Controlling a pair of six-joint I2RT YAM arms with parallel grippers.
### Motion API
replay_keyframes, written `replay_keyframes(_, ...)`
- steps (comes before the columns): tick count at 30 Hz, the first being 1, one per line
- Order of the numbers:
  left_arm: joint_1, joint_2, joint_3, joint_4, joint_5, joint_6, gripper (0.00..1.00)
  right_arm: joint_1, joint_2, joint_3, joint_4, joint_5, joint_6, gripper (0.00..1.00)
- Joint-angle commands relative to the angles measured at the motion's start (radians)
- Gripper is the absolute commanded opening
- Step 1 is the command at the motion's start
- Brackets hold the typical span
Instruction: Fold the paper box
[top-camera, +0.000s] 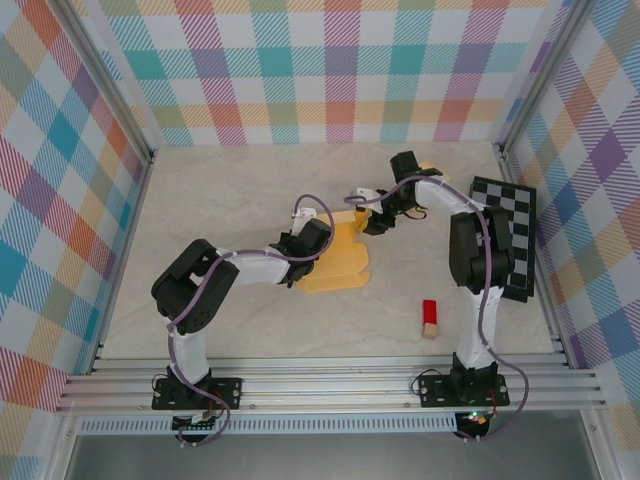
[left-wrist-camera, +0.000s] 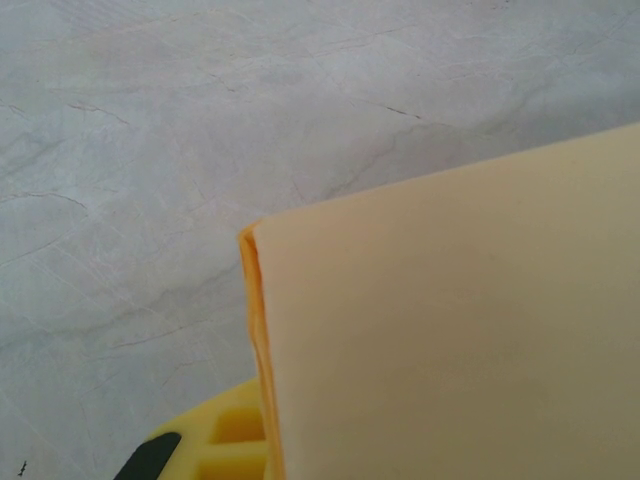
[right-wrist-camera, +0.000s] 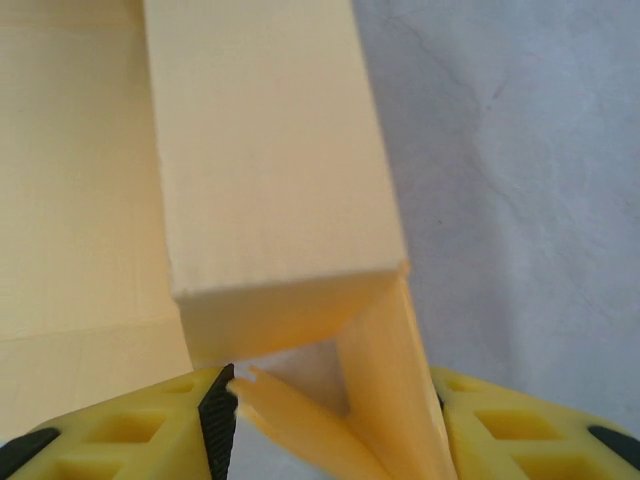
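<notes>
The paper box (top-camera: 338, 265) sits mid table (top-camera: 220, 190); left gripper (top-camera: 298, 268) pinches its left edge; right gripper (right-wrist-camera: 330, 425) straddles 1 upright wall (running straight ahead).

We're looking into a robotics lab test cell: plaid-printed walls (top-camera: 340, 70) box in a pale marbled tabletop (top-camera: 230, 190), aluminium rails (top-camera: 330, 385) carry the left arm (top-camera: 200, 290) and right arm (top-camera: 475, 250), and a checkerboard (top-camera: 510, 235) lies alongside.

paper box (left-wrist-camera: 450, 330): cropped right, bottom | left end effector fingers (left-wrist-camera: 228, 440): mostly hidden behind it
</notes>
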Motion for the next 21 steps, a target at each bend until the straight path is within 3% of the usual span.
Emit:
replay_keyframes(1,-0.008,0.036,0.001,-0.122,0.039,0.056,0.00,0.005,-0.015,-0.017,-0.052,-0.087,-0.060,0.49)
replay_keyframes(10,-0.007,0.046,0.025,-0.165,0.006,0.029,0.00,0.003,-0.102,-0.095,-0.072,-0.089,-0.090,0.50)
replay_keyframes(21,-0.008,0.039,0.001,-0.151,0.022,0.042,0.00,-0.086,-0.200,-0.051,-0.146,-0.140,-0.076,0.57)
